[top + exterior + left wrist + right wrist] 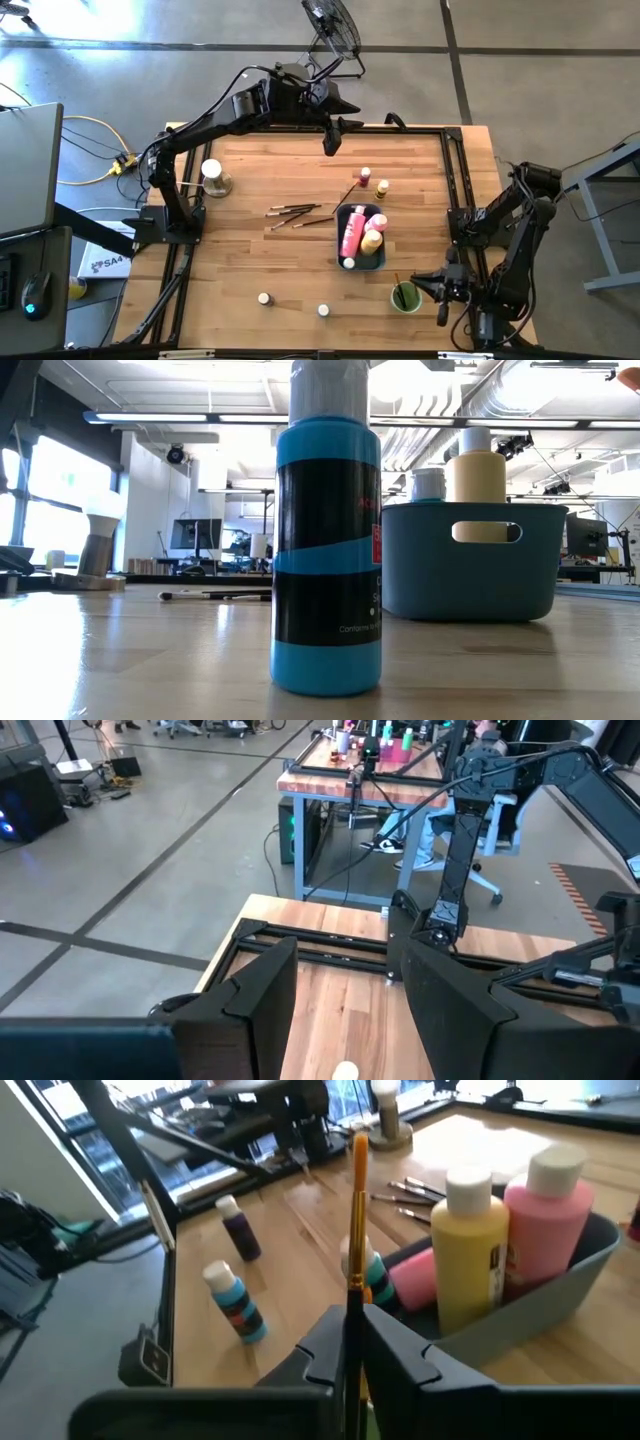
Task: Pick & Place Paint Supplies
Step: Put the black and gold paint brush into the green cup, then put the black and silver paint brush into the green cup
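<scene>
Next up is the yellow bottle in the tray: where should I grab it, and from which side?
Probably by the white cap and neck, coming straight down from above. The yellow bottle stands upright in the blue-grey tray, whose wall hides its lower body, and the pink bottle sits close beside it, so a side approach looks blocked. Only its top stands clear of the rim.

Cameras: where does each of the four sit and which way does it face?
High view: overhead, straight down on the wooden table; both arms show.
Low view: at tabletop height, blue-labelled paint bottle close; no arm.
Left wrist view: raised at the table's far edge, facing out; its open left gripper frames the tabletop.
Right wrist view: right gripper around a thin orange-tipped brush.
Shared: blue-grey plastic tray in high, low and right wrist views.
</scene>
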